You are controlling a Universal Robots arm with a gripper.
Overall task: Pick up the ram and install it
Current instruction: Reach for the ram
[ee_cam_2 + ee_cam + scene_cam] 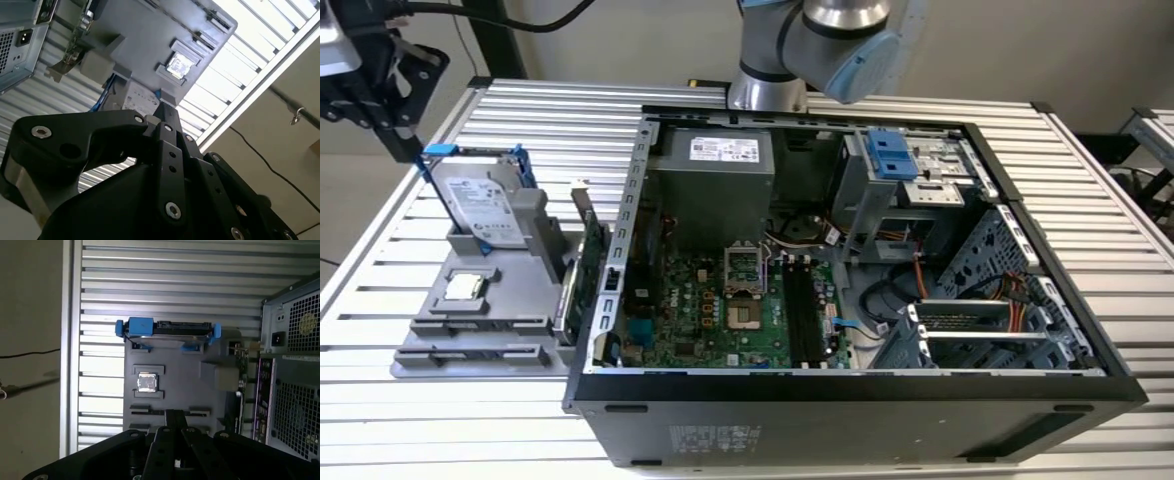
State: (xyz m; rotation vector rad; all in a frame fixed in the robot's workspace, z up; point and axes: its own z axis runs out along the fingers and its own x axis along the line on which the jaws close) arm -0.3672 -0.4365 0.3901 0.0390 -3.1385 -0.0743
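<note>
My black gripper (411, 135) hangs at the exterior view's far left, just above the back end of a grey parts holder (520, 345). Its fingers meet at their tips in both wrist views (167, 109) (175, 414), and I see nothing between them. The tips point down beside the hard drive's blue caddy. The ram is not something I can make out, either there or in the case. The motherboard's black memory slots (803, 312) lie inside the open computer case (854, 390), far from the gripper.
The holder also carries a hard drive in a blue caddy (480, 205), a small square CPU chip (462, 287) and an upright green card (594, 265) beside the case wall. Everything rests on a slatted metal table (1121, 300). The arm's base (767, 90) stands behind the case.
</note>
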